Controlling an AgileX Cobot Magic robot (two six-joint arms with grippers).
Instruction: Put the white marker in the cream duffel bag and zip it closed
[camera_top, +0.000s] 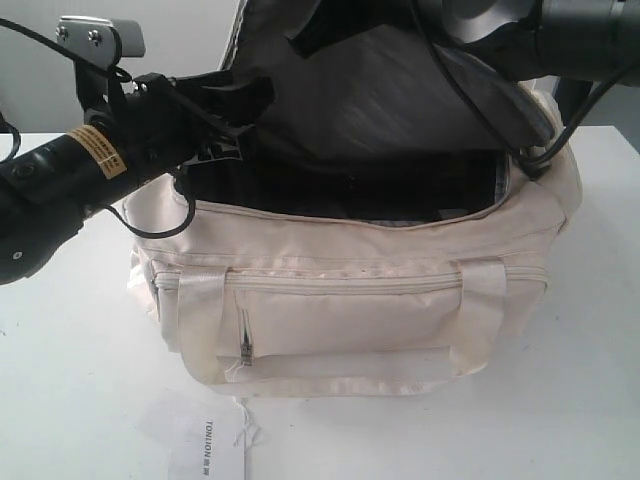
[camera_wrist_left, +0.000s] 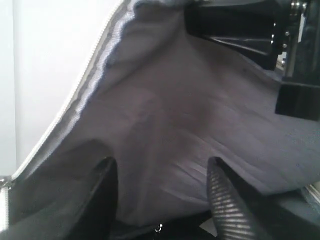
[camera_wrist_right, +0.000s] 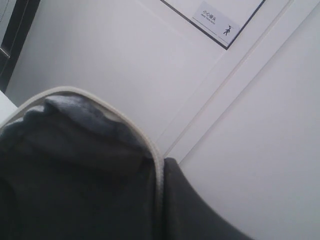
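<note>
Cream fabric takes up the middle of the white worktop (camera_top: 80, 400): the cream duffel bag (camera_top: 350, 310) sits with its flap (camera_top: 400, 90) raised and the dark lining showing. We see the right pincer (camera_top: 308, 35) clenched at the flap's upper edge and, by our reading, pinching it to hold the mouth wide. The left pincer (camera_wrist_left: 161, 172) hangs released and empty just in front of the lining, beside the left end of the opening. We find the white marker in no view. The interior is too dark to say whether it lies there, though an empty left pincer at the mouth suggests to us that it does. If so, the step is closing. We would lower the flap slowly so its zip teeth (camera_wrist_left: 107, 40) meet the bag's rim without folds. The slider is visible to us at the left edge of the left wrist view, so we would grip it first. Then one pincer holds the fabric taut while the other draws the slider around the curve, since soft cloth bunches and jams otherwise.
</note>
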